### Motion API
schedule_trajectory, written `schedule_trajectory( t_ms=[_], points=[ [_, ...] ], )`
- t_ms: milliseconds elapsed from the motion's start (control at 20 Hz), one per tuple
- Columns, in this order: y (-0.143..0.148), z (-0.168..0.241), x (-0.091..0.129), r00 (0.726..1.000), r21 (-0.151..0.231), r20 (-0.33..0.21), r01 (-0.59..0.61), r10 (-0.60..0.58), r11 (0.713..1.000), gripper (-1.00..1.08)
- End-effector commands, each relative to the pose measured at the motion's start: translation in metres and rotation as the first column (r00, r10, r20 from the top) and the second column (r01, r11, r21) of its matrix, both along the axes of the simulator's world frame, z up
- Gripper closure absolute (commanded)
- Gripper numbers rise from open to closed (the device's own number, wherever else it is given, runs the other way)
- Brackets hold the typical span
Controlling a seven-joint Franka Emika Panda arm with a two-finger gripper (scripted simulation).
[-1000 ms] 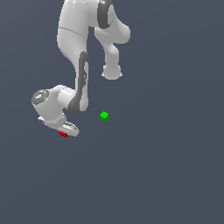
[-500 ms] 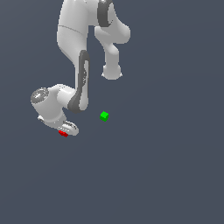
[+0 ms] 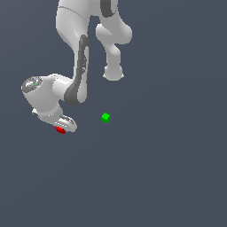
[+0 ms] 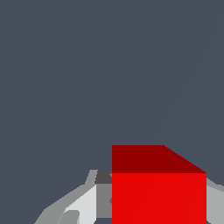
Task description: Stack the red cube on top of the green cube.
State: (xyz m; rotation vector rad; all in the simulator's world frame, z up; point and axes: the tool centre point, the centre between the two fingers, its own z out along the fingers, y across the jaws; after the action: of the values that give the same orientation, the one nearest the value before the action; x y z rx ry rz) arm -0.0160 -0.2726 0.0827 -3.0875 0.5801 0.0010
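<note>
The red cube [image 3: 60,130] sits between my gripper's [image 3: 62,128] fingers at the exterior view's left, just under the white hand. In the wrist view the red cube [image 4: 158,192] fills the space between the two grey fingers [image 4: 83,203], which touch its sides. The gripper is shut on it. The green cube [image 3: 105,117] lies on the dark grey floor, apart from the gripper, toward the exterior view's right and slightly farther up in the picture. The green cube does not show in the wrist view.
The arm's white links [image 3: 80,66] rise above the gripper and lean over the area behind the green cube. The floor [image 3: 155,177] is a plain dark grey surface.
The hand has shifted slightly up and toward the exterior view's left, and the red cube has moved along with it. The green cube has not moved.
</note>
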Motion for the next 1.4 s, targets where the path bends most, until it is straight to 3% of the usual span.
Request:
schedule_trajectory(
  t_ms=[0, 300, 750, 1350],
  points=[
    [0.000, 0.016, 0.000, 1.000, 0.000, 0.000, 0.000, 0.000, 1.000, 1.08],
    [-0.001, 0.036, 0.001, 1.000, 0.000, 0.000, 0.000, 0.000, 1.000, 1.08],
    [0.005, 0.034, -0.002, 1.000, -0.001, 0.001, 0.000, 0.000, 1.000, 1.08],
    [0.057, 0.021, -0.029, 1.000, 0.000, 0.001, -0.001, 0.001, 1.000, 1.08]
  ],
)
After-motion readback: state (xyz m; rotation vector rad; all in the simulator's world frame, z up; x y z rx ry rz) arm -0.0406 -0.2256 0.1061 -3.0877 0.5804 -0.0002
